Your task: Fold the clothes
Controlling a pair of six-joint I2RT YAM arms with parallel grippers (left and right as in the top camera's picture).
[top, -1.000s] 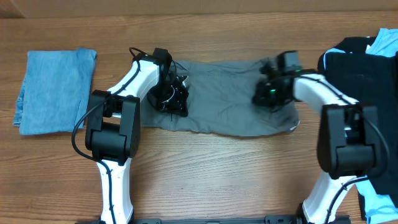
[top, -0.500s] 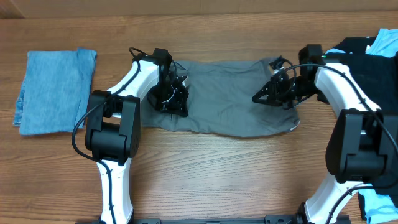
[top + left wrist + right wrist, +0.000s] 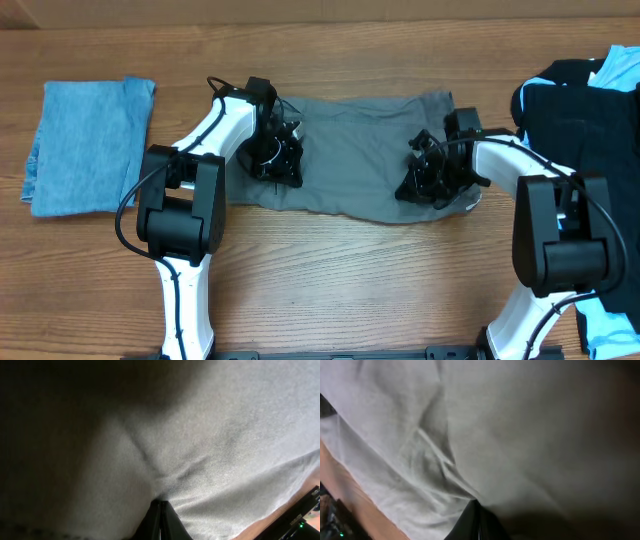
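Though the table (image 3: pixel 330 270) lies in plain sight from above, a good deal on it is only half seen. The grey garment (image 3: pixel 350 150) is spread flat along the far middle of the table. Both arms lie over its ends, so I cannot make out its left edge or its right corner properly. At the right edge a heap of black clothes (image 3: pixel 570 120) runs out of the picture, with a scrap of light blue cloth (image 3: pixel 622 62) poking out at its top, also cut off. A folded denim-blue piece (image 3: pixel 85 145) lies by itself at the far left, well apart from the grey one.

Up close, the wrist cameras show almost nothing but grey weave, half of it lost in deep shadow. The left gripper (image 3: pixel 161 514) has its jaws pressed tight together at the cloth, and a crease runs straight into the tips, so it is pinching a small fold of the grey garment. The right gripper (image 3: pixel 476 512) is likewise closed to a sliver, with several wrinkles gathered at its tips, sliding over the same garment near its right end.
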